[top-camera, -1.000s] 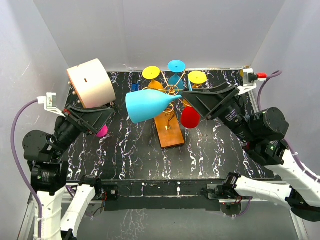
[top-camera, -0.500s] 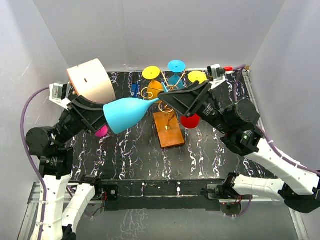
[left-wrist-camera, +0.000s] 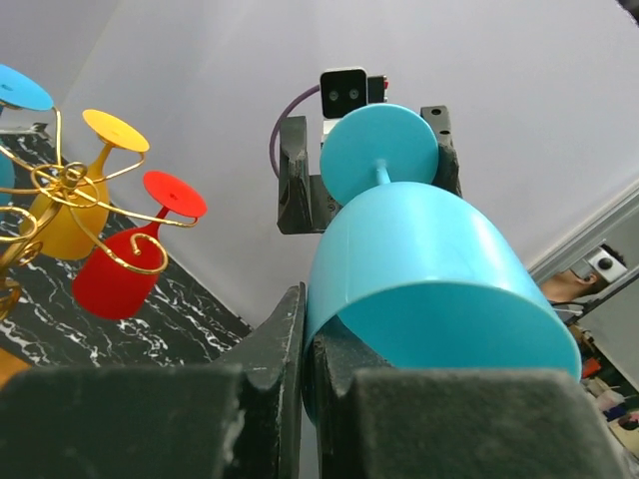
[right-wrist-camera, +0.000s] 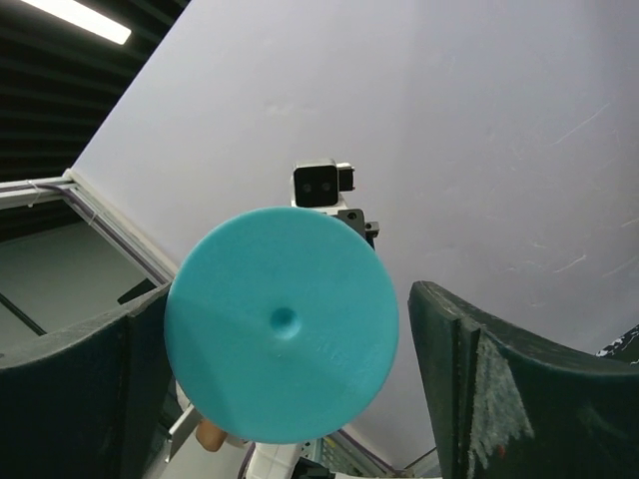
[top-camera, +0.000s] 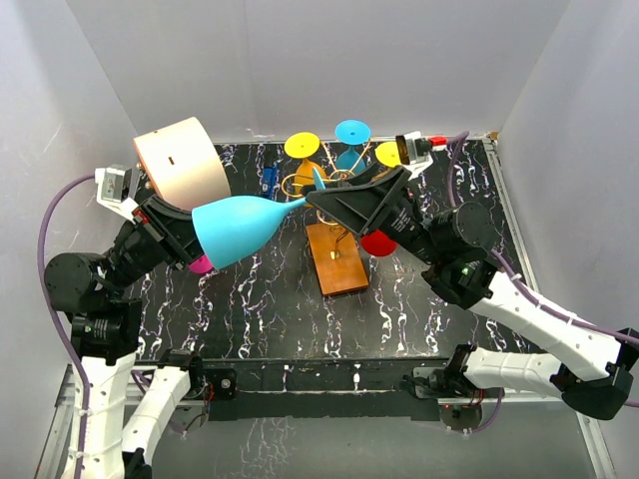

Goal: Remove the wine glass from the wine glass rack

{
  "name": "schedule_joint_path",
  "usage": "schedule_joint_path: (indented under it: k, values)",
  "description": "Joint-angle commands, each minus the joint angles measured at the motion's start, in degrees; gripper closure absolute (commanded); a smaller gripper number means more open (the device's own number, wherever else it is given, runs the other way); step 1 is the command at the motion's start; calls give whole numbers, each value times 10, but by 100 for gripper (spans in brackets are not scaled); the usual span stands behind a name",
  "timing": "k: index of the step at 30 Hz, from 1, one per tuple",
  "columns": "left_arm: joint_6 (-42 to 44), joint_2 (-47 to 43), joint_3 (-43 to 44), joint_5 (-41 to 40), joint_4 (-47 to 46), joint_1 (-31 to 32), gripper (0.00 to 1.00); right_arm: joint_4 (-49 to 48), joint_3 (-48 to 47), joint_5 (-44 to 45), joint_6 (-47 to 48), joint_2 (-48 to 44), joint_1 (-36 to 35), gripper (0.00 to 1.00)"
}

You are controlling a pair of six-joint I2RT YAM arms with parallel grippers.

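A light blue wine glass (top-camera: 235,228) hangs level in the air left of the wine glass rack (top-camera: 342,182), a gold wire stand on an orange-brown wooden base (top-camera: 336,258). My left gripper (top-camera: 192,239) is shut on the rim of the bowl (left-wrist-camera: 429,249), one finger inside and one outside (left-wrist-camera: 268,344). My right gripper (top-camera: 319,188) stands open around the glass's round foot (right-wrist-camera: 282,339). The foot lies against one finger (right-wrist-camera: 95,374), with a gap to the other finger (right-wrist-camera: 499,384). Red (left-wrist-camera: 120,274) and yellow (left-wrist-camera: 70,215) glasses hang on the rack.
A pale peach cylinder (top-camera: 182,165) lies at the back left, a magenta glass (top-camera: 204,262) below it by my left arm. More yellow (top-camera: 303,146), blue (top-camera: 351,131) and red (top-camera: 379,240) glasses hang round the rack. White walls close in the black marbled table (top-camera: 260,309).
The right arm has carried the blue glass leftward, away from the rack. The left gripper has shut on the bowl's rim. The right jaws have widened around the foot.
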State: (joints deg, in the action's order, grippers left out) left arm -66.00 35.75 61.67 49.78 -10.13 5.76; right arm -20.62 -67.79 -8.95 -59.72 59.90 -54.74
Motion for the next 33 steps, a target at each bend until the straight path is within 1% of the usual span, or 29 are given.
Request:
schedule_joint_path:
  k: [1, 2, 9, 16, 20, 21, 23, 27, 30, 33]
  values:
    - [29, -8, 31, -21, 45, 2, 100, -47, 14, 20, 37, -18, -2, 3]
    - [33, -10, 33, -26, 51, 2, 100, -39, 16, 31, 49, -24, -2, 2]
    - [46, -9, 43, -47, 56, 2, 100, 16, 25, 112, 133, -69, -2, 2]
    - [113, -5, 80, -77, 141, 2, 100, 59, 29, 191, 185, -108, -2, 1]
    - [127, -1, 93, -106, 173, 2, 100, 76, 36, 229, 207, -130, -1, 2]
    - [139, 3, 107, -129, 213, 2, 100, 81, 35, 237, 214, -133, -2, 2]
    - [180, 20, 153, -208, 331, 2, 100, 97, 30, 245, 229, -138, -2, 2]
    - [236, 67, 244, -408, 582, 2, 100, 124, 27, 264, 242, -151, -2, 2]
    - [247, 83, 263, -474, 651, 2, 100, 140, 25, 267, 248, -159, -2, 2]
    - [260, 100, 261, -468, 679, 2, 100, 163, 18, 270, 254, -162, -2, 2]
